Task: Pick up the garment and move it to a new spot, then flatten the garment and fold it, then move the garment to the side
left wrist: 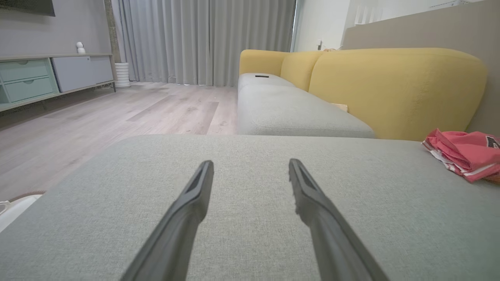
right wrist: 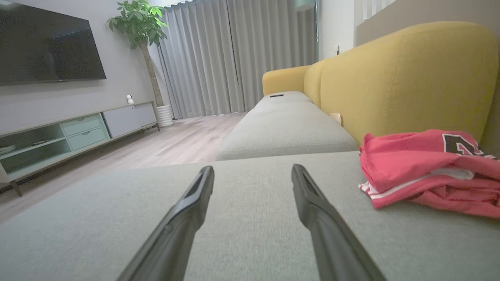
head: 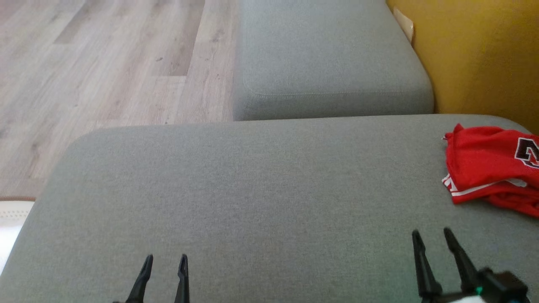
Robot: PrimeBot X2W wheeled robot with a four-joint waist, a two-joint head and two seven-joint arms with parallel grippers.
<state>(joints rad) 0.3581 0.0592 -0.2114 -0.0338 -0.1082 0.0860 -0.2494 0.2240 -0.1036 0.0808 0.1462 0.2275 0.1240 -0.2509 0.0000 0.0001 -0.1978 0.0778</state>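
Grey upholstery takes up most of the head view: a broad sofa seat (head: 252, 189) lies directly before the robot, with a second grey seat (head: 328, 59) butting against its far edge. Pale wooden floor (head: 105, 63) runs along the left of both, and a mustard-yellow backrest (head: 484, 54) rises on the right. The garment (head: 488, 172), a red jersey with white trim and a dark printed figure (partly cut off by the frame edge), lies rumpled on the near seat at its far right corner, close to the backrest; the right wrist view shows it bunched in loose folds. Both pairs of jaws stand wide open and hold nothing. The left arm's fingers (head: 143, 277) point over bare cushion at the lower left, well apart from the garment. The right arm's fingers (head: 422, 265) are near it, short of its front hem and not touching.
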